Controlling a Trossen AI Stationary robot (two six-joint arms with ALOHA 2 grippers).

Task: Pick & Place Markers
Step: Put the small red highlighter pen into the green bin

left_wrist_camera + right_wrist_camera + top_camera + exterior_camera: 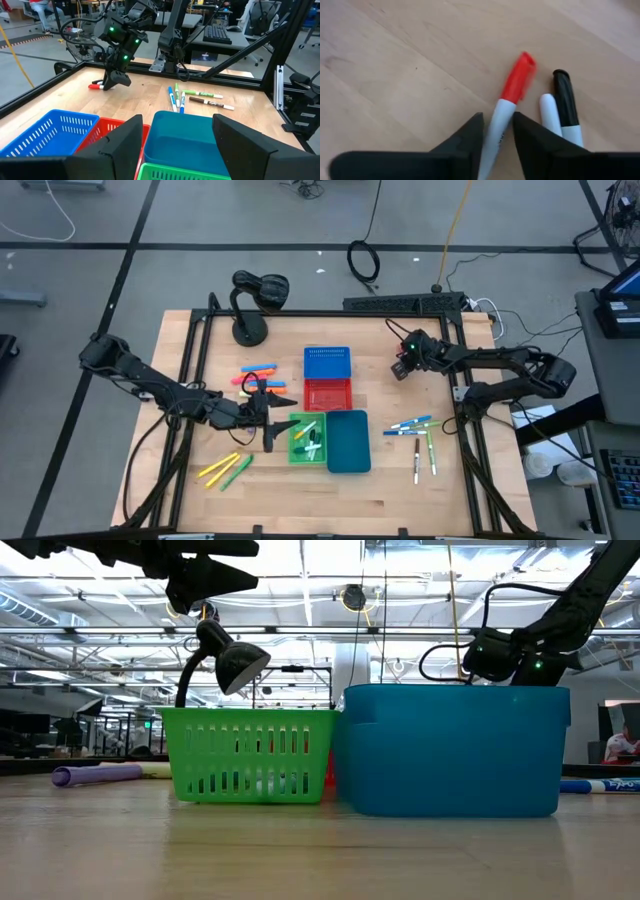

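Markers lie in groups on the wooden table: orange and pink ones (262,370) at the left, yellow and green ones (225,470) near the front left, blue and green ones (420,438) at the right. Some lie in the green bin (308,438). At the far right my right gripper (498,125) points down at a white marker with a red cap (520,77) and is closing on it. A black-capped marker (565,100) lies beside it. My left gripper (177,140) hovers open above the bins, holding nothing. My right gripper is closing its two fingers around the red-capped marker's white body (501,112), just behind the cap. The fingers slant down from above and lie across the marker. The cap end (94,86) looks to lie on the table.
A blue bin (327,363), a red bin (327,393) and a teal bin (348,442) stand with the green bin at the table's middle. A black desk lamp (250,305) stands at the far left. A purple marker (95,775) lies left of the green bin.
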